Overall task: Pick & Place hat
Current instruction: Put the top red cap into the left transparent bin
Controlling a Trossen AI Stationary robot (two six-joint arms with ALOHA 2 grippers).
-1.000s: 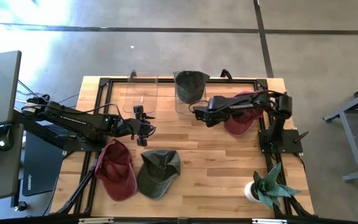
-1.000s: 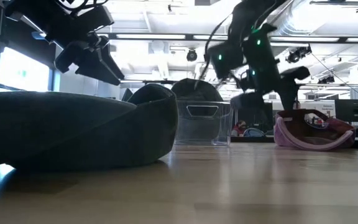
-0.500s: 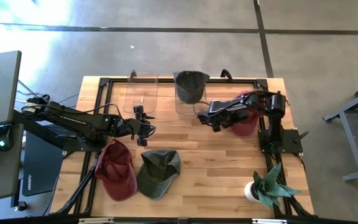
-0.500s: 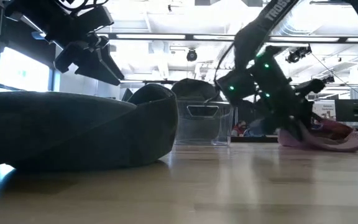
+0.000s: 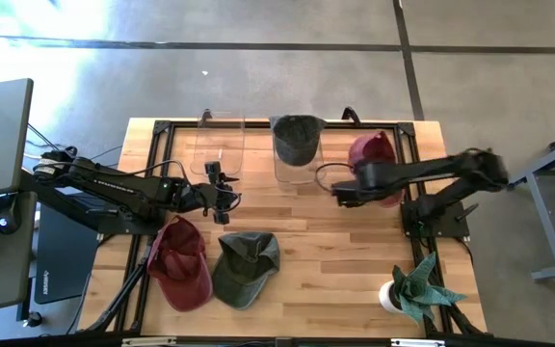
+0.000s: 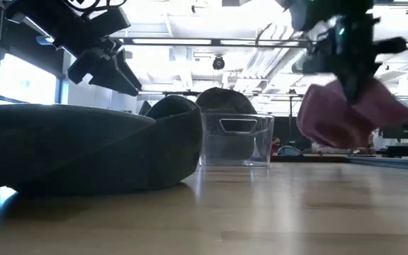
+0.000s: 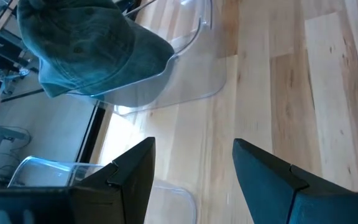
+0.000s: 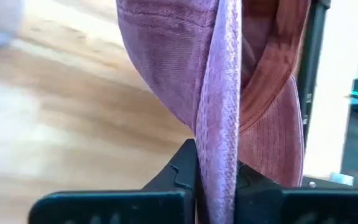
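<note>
Wooden table [image 5: 335,260] on a black frame, concrete floor around it; the low view looks past it into a bright open workroom.

Two clear bins stand along the far edge. The left clear bin [image 5: 218,146] shows nothing inside from above. The right clear bin [image 5: 295,159] has a dark green cap [image 5: 297,137] sitting in its mouth, crown up.

Near edge, left half: a maroon cap [image 5: 183,262] and an olive cap [image 5: 246,268] lie side by side, touching or almost so. A potted plant [image 5: 414,292] is at the near right corner.

Right gripper [image 5: 341,193] is the working one, over the table's right-centre. Its fingers are clamped on the brim of the pink cap [image 5: 374,164]; in the right wrist view the fabric [image 8: 222,118] is pinched edge-on between them. In the low view the pink cap [image 6: 346,110] hangs clear of the table, crown drooping below the grip.

Key relation: the green-capped bin lies just beyond and to the left of the right gripper, nearby; the empty-looking bin is farther left, closer to the left arm. Judgement: either bin is a short carry toward the far edge.

Left gripper [image 5: 225,196] hovers left of centre, just in front of the left bin, fingers [image 7: 272,180] about half open and holding nothing.
</note>
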